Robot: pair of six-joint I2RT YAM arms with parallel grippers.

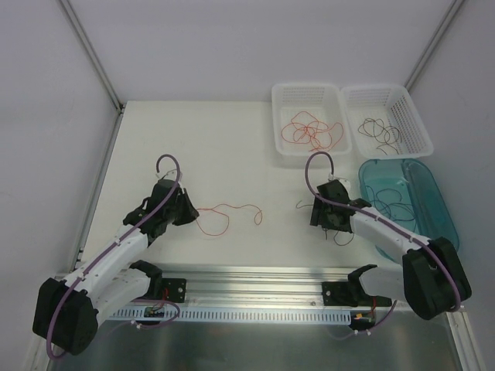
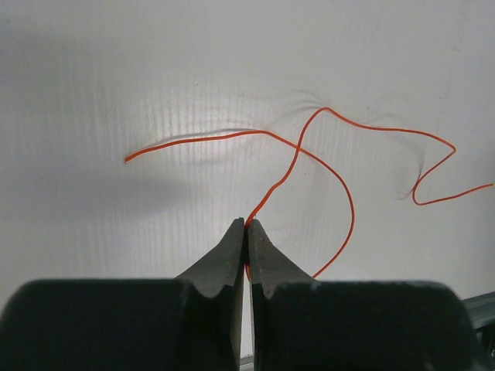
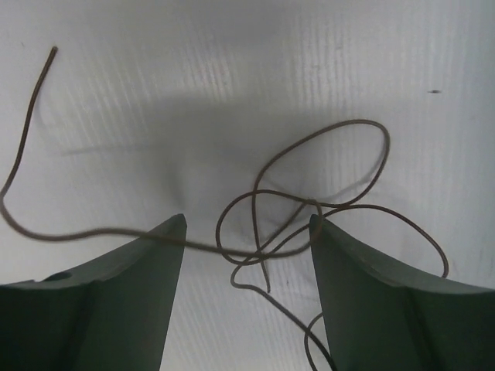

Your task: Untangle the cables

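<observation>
A red-orange cable (image 1: 228, 212) lies in loose curves on the white table, left of centre. My left gripper (image 1: 186, 210) is shut on one part of it; in the left wrist view the cable (image 2: 309, 154) runs out from between the closed fingertips of the gripper (image 2: 247, 224) and crosses itself once. My right gripper (image 1: 329, 220) is open, low over a dark brown cable (image 1: 302, 204). In the right wrist view that cable (image 3: 263, 192) lies looped and tangled on the table between the spread fingers of the gripper (image 3: 247, 232), not gripped.
At the back right stand two white baskets: one (image 1: 276, 124) holds red-orange cables, the other (image 1: 424, 127) holds dark cables. A teal tub (image 1: 441, 209) with more dark cables sits to the right of my right arm. A metal rail (image 1: 255, 290) runs along the near edge.
</observation>
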